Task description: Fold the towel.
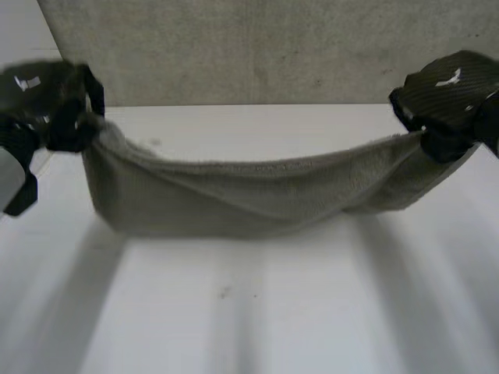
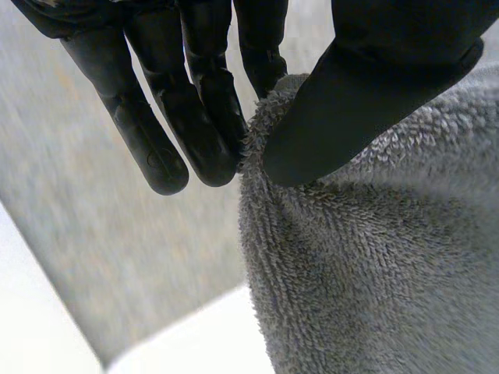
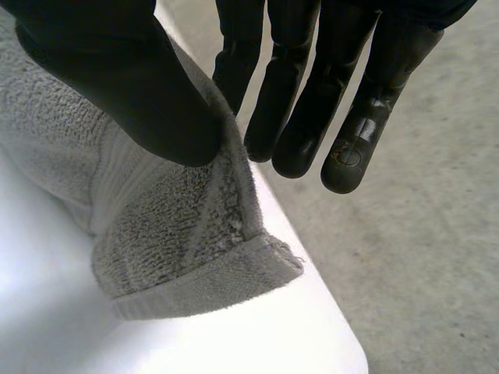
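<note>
A grey towel hangs in a sagging band between my two hands above the white table; its lower fold hangs clear of the table. My left hand holds the towel's left end, thumb pinching the terry cloth against the fingers. My right hand holds the right end. There the thumb presses the towel against the fingers, and a hemmed corner hangs below the grip.
Grey floor lies beyond the table's far edge. In the right wrist view the table's edge runs under the towel corner, with grey floor beyond it.
</note>
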`<state>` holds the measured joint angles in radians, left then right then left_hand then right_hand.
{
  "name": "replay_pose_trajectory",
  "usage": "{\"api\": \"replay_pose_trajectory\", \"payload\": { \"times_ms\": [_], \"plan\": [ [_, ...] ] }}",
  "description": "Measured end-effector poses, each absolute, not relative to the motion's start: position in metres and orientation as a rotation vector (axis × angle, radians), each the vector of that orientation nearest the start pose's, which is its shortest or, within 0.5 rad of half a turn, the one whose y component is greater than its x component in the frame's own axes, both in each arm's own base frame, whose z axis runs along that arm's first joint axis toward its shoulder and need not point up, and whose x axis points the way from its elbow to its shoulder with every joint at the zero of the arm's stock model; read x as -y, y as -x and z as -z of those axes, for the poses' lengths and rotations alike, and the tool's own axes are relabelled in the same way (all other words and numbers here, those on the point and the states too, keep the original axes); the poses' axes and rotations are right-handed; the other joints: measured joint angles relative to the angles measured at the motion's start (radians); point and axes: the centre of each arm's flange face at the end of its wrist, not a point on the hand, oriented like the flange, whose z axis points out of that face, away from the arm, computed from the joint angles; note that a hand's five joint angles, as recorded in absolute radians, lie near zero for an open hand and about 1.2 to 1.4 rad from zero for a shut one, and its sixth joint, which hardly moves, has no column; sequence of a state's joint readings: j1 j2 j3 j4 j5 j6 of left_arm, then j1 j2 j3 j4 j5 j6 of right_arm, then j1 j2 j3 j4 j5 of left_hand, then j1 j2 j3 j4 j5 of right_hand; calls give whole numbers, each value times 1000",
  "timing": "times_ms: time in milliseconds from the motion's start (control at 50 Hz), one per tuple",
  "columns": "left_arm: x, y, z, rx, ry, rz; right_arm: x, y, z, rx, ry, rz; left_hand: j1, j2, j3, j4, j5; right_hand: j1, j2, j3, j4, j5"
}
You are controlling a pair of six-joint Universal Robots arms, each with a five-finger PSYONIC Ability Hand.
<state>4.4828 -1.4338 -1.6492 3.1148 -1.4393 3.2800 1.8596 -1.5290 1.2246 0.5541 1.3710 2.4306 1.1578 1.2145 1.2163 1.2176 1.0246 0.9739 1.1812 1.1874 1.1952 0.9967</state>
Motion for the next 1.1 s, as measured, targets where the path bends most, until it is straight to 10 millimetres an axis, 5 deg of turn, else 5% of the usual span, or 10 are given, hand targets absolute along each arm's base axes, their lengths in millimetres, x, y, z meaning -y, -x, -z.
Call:
{"api": "replay_pose_trajectory", "payload": {
  "times_ms": [200,320,440,500,520,560,600,680,720,1100],
  "plan": [
    [279,200,-248,-2516,-553,2003,262,-249,-293,-2268,1605,1780,0,0,0,0,0,0,0,0,0,0],
    [318,212,-247,-2504,-525,2062,300,-278,-288,-2195,1543,1999,0,0,0,0,0,0,0,0,0,0],
    [365,226,-307,-2272,-388,2396,338,-299,-339,-1907,1249,2548,4,1,1,0,0,0,0,0,0,0],
    [379,227,-356,-2059,-273,2598,346,-303,-377,-1684,1050,2814,4,1,1,0,0,0,0,0,0,0],
    [382,224,-397,-1852,-156,2752,345,-303,-414,-1441,857,3023,4,1,1,0,0,0,0,0,0,0],
    [382,224,-397,-1852,-156,2752,345,-303,-414,-1441,857,3023,4,1,1,0,0,0,0,0,0,0],
    [376,219,-440,-1608,-2,2911,339,-301,-438,-1264,735,3134,4,2,1,0,0,0,0,0,0,0],
    [370,219,-446,-1542,84,2975,334,-300,-432,-1253,756,3125,4,2,1,0,0,0,0,0,0,0],
    [368,220,-441,-1557,101,2978,333,-300,-426,-1271,783,3106,4,2,1,0,0,0,0,0,0,0],
    [338,206,-195,-2399,147,2341,300,-287,-204,-2038,1459,2173,15,3,1,0,5,0,0,0,0,0]
  ]
}}
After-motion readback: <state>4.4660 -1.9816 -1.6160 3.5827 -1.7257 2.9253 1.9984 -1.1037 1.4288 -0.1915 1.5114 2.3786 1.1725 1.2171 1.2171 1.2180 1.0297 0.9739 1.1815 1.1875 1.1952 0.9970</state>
